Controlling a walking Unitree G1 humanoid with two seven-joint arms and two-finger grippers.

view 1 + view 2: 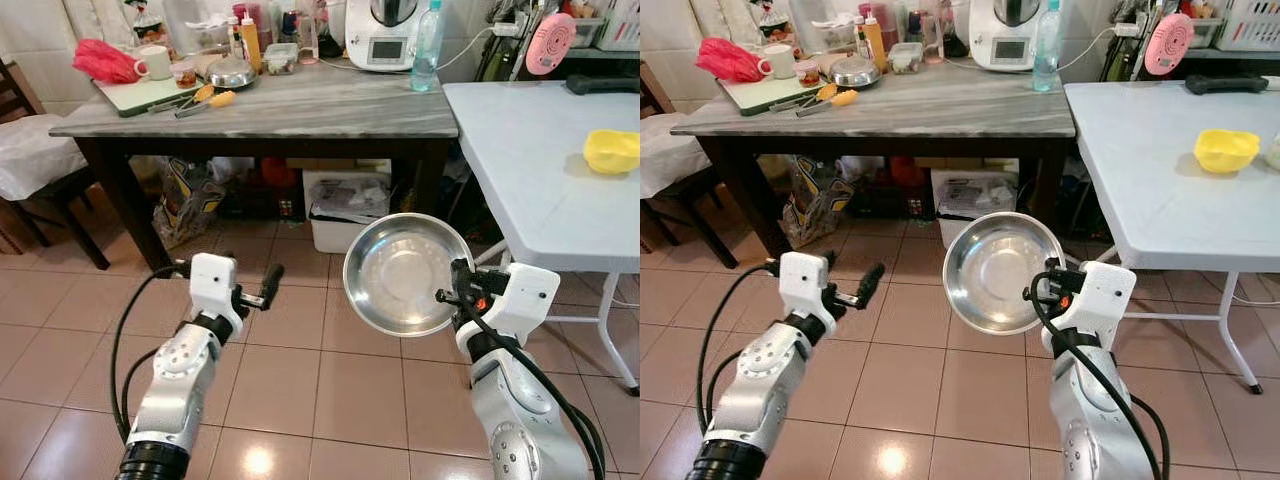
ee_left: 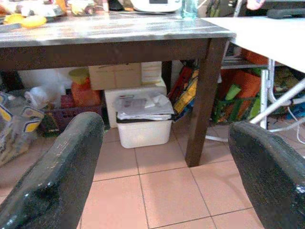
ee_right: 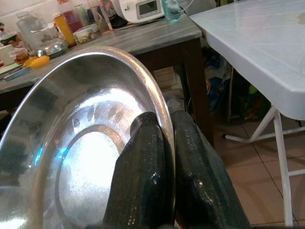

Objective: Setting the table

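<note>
A shiny steel bowl [image 1: 405, 272] is held up on edge over the tiled floor, its hollow facing me. My right gripper [image 1: 447, 295] is shut on the bowl's rim; in the right wrist view the two black fingers [image 3: 157, 176] pinch the rim [image 3: 159, 107] from both sides. My left gripper [image 1: 262, 288] is raised at the same height to the left, open and holding nothing. Its two fingers [image 2: 57, 176] stand wide apart in the left wrist view. A yellow bowl [image 1: 611, 150] rests on the white folding table [image 1: 520, 150] at the right.
A dark marble-topped table [image 1: 280, 110] stands ahead with a mug, bottles, a steel bowl, utensils and an appliance on it. Boxes and a white bin [image 1: 340, 215] sit beneath it. A chair with a white cushion [image 1: 35, 150] is at the left.
</note>
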